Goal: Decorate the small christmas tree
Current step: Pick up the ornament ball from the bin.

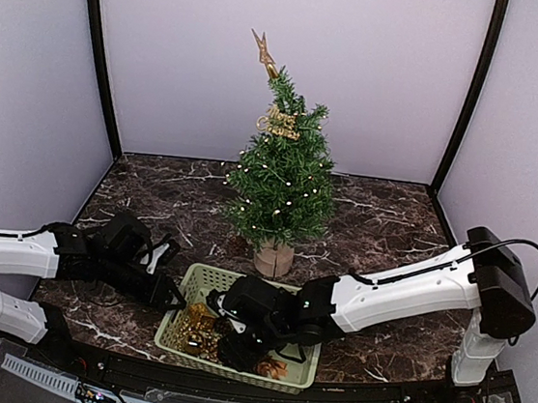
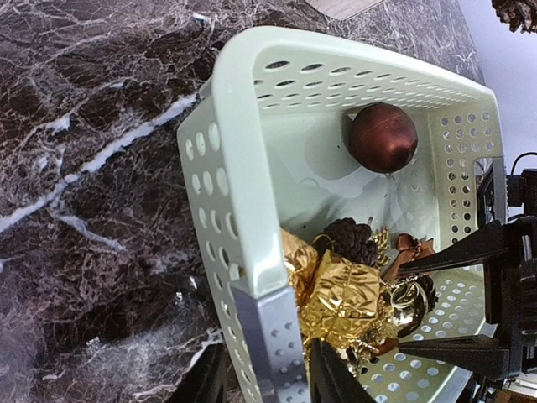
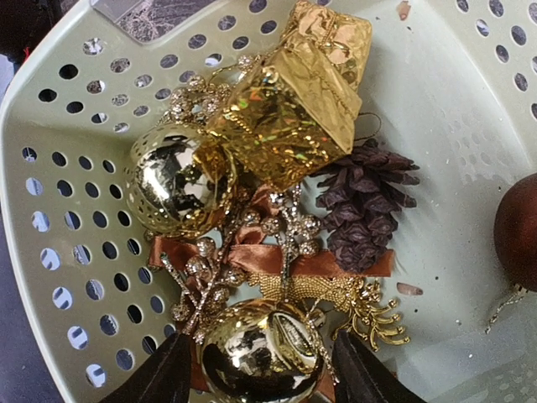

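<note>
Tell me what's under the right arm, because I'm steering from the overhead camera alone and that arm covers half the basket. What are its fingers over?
Observer: The right fingers sit either side of a shiny gold ball. I can't tell whether they press it.
Operator: And the left fingers?
Observer: The left fingers straddle the basket wall at the grey handle, one inside and one outside.
Operator: Is anything lying loose in there?
Observer: A dark red ball lies apart from the pile, by the long back wall.
</note>
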Motion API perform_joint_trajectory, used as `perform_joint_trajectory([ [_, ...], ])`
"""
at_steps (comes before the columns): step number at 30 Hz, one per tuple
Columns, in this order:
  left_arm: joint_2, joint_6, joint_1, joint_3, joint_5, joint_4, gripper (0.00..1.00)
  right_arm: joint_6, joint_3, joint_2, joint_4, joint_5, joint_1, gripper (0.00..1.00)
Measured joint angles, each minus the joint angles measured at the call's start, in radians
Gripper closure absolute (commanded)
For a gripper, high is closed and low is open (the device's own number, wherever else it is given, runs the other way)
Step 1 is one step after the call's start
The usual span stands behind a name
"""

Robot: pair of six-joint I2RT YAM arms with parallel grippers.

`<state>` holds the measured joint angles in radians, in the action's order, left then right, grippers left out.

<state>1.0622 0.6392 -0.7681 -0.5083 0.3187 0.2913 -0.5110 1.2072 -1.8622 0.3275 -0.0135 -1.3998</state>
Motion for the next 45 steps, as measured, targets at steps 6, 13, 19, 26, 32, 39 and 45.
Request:
perform_joint_trajectory([
  [6, 0.003, 0.0, 0.0, 0.001, 0.002, -0.006, 0.66, 0.006, 0.014, -0.019, 0.009, -0.018, 0.0, 0.48],
  [13, -0.023, 0.0, -0.001, 0.001, -0.025, 0.002, 0.66, 0.009, 0.018, -0.023, 0.023, -0.015, 0.0, 0.52],
  [19, -0.117, -0.016, -0.001, -0.022, -0.102, 0.071, 0.66, 0.002, 0.01, 0.061, 0.081, 0.037, 0.009, 0.53],
  [26, -0.202, -0.09, -0.001, -0.133, -0.18, 0.127, 0.65, -0.029, -0.079, 0.328, 0.061, 0.075, 0.091, 0.53],
  [32, -0.229, -0.166, -0.001, -0.158, -0.091, 0.045, 0.65, -0.065, -0.195, 0.502, -0.011, 0.079, 0.151, 0.52],
  [39, -0.211, -0.182, -0.044, -0.154, 0.032, -0.183, 0.65, -0.116, -0.298, 0.683, -0.098, 0.074, 0.185, 0.52],
  [45, -0.1, -0.127, -0.112, -0.119, 0.078, -0.426, 0.65, -0.156, -0.374, 0.825, -0.197, 0.057, 0.221, 0.52],
])
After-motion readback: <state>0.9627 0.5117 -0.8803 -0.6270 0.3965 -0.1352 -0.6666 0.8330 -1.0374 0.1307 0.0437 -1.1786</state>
